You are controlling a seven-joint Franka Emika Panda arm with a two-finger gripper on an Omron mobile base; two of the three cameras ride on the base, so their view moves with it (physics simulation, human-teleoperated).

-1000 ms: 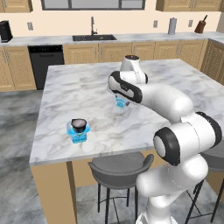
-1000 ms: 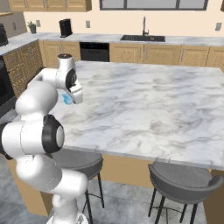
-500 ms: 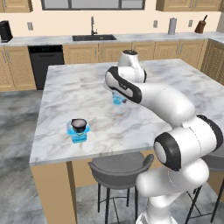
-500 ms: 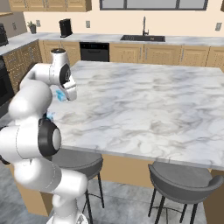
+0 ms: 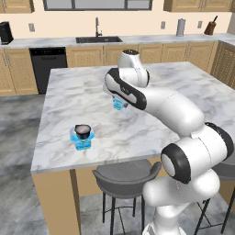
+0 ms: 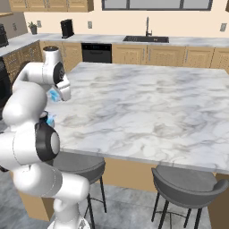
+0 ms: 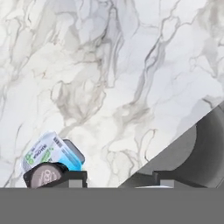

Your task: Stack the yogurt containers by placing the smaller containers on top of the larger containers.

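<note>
Since the earlier frames the arm has swung further toward the left side of the island, carrying the tiny blue cup (image 5: 120, 103) with it, while the two stacked containers near the front corner stayed where they were. Below the wrist, in the left base view, the gripper (image 5: 120, 100) holds this tiny translucent cup above the marble; the cup looks pinched between the fingers, although the fingers themselves are mostly hidden by the hand, so I cannot tell more about how they stand. In the right base view the same cup (image 6: 54, 95) shows as a small blue patch just beside the white hand, over the left edge of the island. Further out, near the front left corner of the marble island (image 5: 151, 119), the squarish blue tub (image 5: 82, 138) stands upright, and the small black cup (image 5: 82, 131) sits on top of it. In the hand view both appear at the lower left, the black cup (image 7: 45, 176) in front of the blue tub (image 7: 52, 151) with its green label. A dark stool (image 5: 126, 175) stands under the front edge of the island. Against the back wall the counter carries a sink (image 5: 98, 39).
</note>
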